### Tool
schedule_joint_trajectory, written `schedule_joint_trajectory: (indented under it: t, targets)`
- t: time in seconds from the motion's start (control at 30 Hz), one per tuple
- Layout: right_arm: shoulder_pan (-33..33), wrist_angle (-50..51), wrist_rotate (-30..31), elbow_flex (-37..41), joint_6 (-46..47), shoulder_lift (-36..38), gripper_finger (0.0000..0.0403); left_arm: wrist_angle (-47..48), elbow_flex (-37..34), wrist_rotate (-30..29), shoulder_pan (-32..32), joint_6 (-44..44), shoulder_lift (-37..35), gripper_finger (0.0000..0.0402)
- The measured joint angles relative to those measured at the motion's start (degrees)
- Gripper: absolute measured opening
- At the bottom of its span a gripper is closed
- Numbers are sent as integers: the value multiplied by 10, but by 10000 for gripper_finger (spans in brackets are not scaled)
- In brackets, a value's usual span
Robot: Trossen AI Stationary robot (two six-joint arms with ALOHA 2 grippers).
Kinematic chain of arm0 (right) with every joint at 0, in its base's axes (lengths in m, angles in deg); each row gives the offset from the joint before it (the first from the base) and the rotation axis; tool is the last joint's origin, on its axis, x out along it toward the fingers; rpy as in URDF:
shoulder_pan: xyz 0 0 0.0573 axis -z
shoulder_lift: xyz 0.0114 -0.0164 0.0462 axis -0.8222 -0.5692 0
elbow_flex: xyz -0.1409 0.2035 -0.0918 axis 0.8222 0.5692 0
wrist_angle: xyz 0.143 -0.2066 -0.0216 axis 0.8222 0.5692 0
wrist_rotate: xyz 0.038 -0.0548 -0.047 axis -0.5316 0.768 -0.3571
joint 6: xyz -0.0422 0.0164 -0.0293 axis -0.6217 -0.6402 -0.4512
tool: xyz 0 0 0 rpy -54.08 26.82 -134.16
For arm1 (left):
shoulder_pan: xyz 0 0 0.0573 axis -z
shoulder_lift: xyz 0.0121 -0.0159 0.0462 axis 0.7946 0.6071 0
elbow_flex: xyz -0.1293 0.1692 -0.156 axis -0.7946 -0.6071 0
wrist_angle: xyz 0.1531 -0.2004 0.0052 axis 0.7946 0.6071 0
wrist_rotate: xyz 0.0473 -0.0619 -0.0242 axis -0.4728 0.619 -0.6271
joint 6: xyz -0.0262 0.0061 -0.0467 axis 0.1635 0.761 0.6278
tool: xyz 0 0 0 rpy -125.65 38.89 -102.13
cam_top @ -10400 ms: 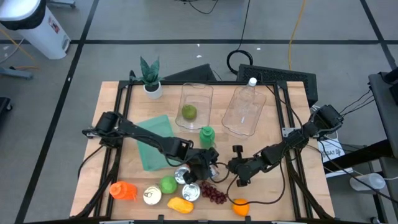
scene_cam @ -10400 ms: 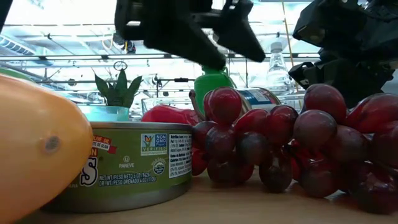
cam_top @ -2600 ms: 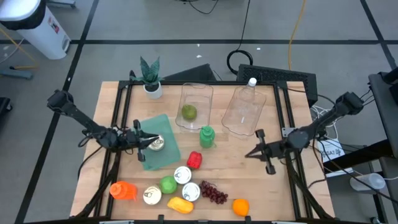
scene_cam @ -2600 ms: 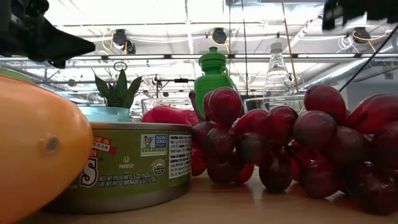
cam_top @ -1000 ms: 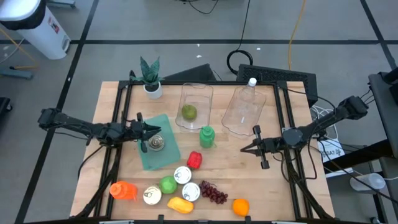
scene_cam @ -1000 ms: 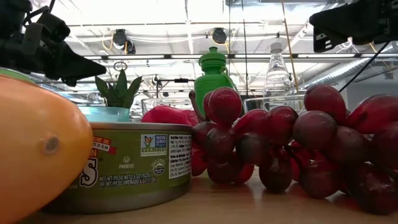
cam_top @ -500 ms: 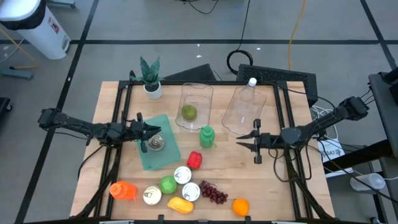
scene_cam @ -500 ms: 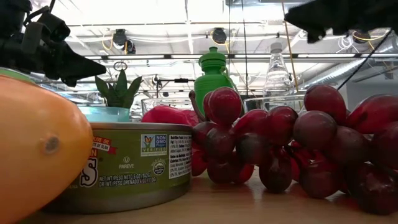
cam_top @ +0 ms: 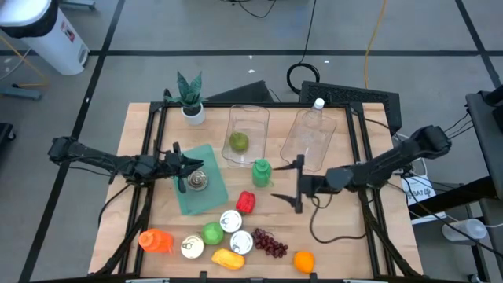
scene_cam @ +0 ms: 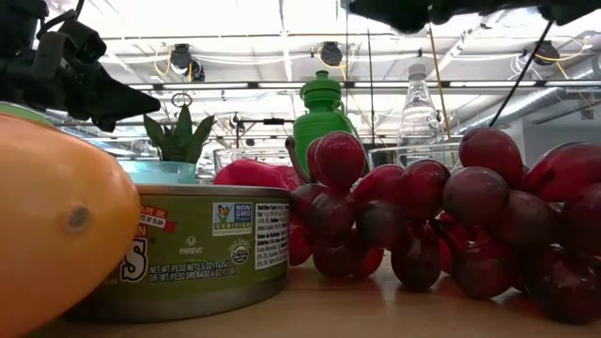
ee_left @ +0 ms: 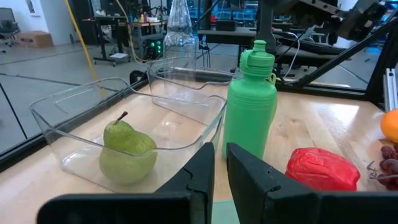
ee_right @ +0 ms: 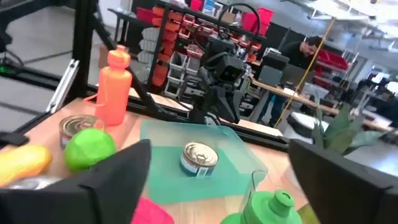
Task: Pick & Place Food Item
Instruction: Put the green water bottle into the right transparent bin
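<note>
My right gripper (cam_top: 298, 184) hangs open over the table's middle, its fingers wide apart in its wrist view (ee_right: 224, 186), just right of the green bottle (cam_top: 262, 172) and the red pepper (cam_top: 246, 202). My left gripper (cam_top: 191, 163) is shut above the teal mat (cam_top: 206, 200), beside the tin can (cam_top: 196, 181) that stands on the mat. A pear (ee_left: 127, 152) lies in the clear tub (cam_top: 250, 118). Grapes (cam_top: 271, 244), an orange (cam_top: 303, 261), a green apple (cam_top: 212, 233) and more cans (cam_top: 231, 222) lie near the front edge.
A second clear tub with a glass bottle (cam_top: 312, 134) sits at the far right, and a potted plant (cam_top: 189, 98) at the far left. An orange bottle (cam_top: 156, 240) and a yellow fruit (cam_top: 227, 258) lie at the front left. A person (ee_right: 305, 46) sits beyond the table.
My right gripper has risen over the table's middle, near the green bottle and red pepper, and has opened wide on the way. The left arm has swung toward the table's left edge, and all the objects but the tin can now on the teal mat have kept still.
</note>
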Motion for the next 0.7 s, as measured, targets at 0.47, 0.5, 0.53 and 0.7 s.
schedule_joint_trajectory:
  t: [0.47, 0.5, 0.53, 0.7]
  targets:
    - [109, -73, -96, 0, 103, -85, 397, 0, 0, 0, 0, 2, 0, 49]
    - [111, -77, -103, 0, 103, -90, 397, 0, 0, 0, 0, 2, 0, 49]
    - [112, -78, -103, 0, 104, -93, 397, 0, 0, 1, 0, 2, 0, 49]
    - [125, -80, -103, 0, 118, -110, 399, 0, 0, 1, 0, 4, 0, 49]
